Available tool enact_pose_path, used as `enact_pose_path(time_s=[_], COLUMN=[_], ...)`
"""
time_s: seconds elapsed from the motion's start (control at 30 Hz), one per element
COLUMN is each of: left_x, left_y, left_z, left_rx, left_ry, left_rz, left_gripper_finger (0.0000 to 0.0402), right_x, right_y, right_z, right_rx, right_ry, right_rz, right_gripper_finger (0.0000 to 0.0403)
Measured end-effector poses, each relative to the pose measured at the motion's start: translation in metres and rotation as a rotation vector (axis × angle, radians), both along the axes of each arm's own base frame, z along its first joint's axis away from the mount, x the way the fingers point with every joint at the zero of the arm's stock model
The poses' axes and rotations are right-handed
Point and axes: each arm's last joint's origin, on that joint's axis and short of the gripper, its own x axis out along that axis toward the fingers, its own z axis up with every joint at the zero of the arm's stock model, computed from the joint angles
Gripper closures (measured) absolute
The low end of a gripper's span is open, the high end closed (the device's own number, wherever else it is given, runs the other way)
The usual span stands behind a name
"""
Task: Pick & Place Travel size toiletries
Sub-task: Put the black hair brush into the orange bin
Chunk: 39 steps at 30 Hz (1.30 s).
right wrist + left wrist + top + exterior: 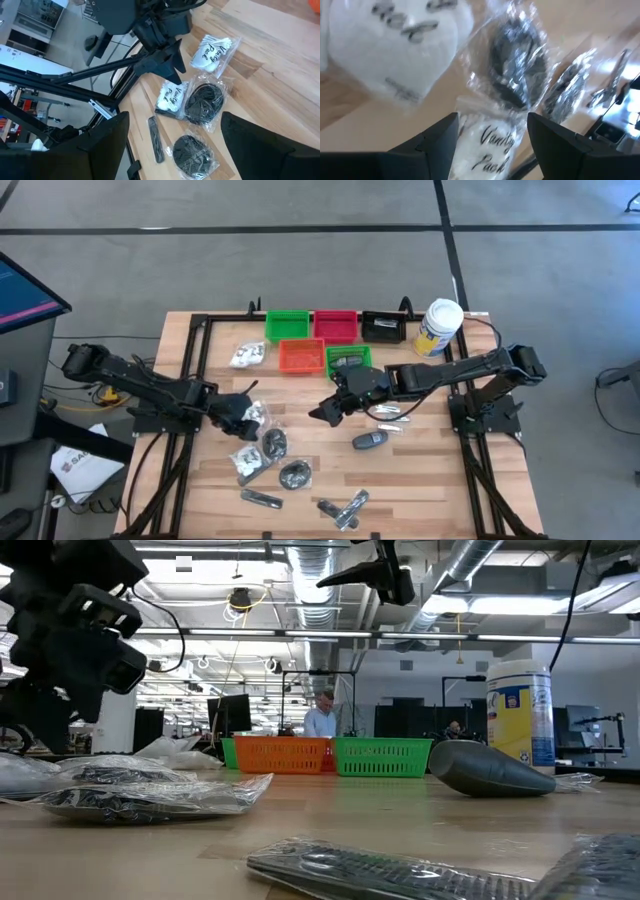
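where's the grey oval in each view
high view: grey oval lies right of centre on the table, below the right arm.
low view: right of centre, lying on the table.
left wrist view: not in it.
right wrist view: not in it.
shared landmark: the white canister, at the high view's upper right, stands just right of the oval in the low view.

The surface carries five baskets: two green [288, 326] [348, 360], one red [335, 325], one black [383, 327], one orange [301, 356]. One white canister [438, 327] stands far right. Three white vanity packs [247, 356] [256, 413] [245, 458], two black coiled items in plastic [275, 444] [295, 474] and one dark grey oval [369, 441] lie there.
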Motion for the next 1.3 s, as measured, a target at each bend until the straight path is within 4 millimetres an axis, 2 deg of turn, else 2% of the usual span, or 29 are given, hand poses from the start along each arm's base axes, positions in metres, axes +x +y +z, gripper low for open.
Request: enact_pose_path(time_s=[0.63,1.03,1.3], left_x=[0.003,0.001,0.001], left_y=[0.000,-0.019,-0.031], left_z=[0.002,0.004,-0.006], left_rx=[0.022,0.026,0.043], left_ry=[-0.027,-0.071,-0.019], left_rz=[0.145,0.213,0.212], left_gripper_finger=[0.0170,0.0170,0.0170], right_x=[0.000,0.000,0.000], right_y=[-0.003,-0.003,-0.003], right_z=[0.000,0.000,0.000], right_rx=[-0.005,-0.005,-0.005], right_ry=[-0.001,-0.001,-0.001], right_rz=[-0.006,-0.006,-0.005], right_gripper_finger=[0.0097,0.0097,0.0097])
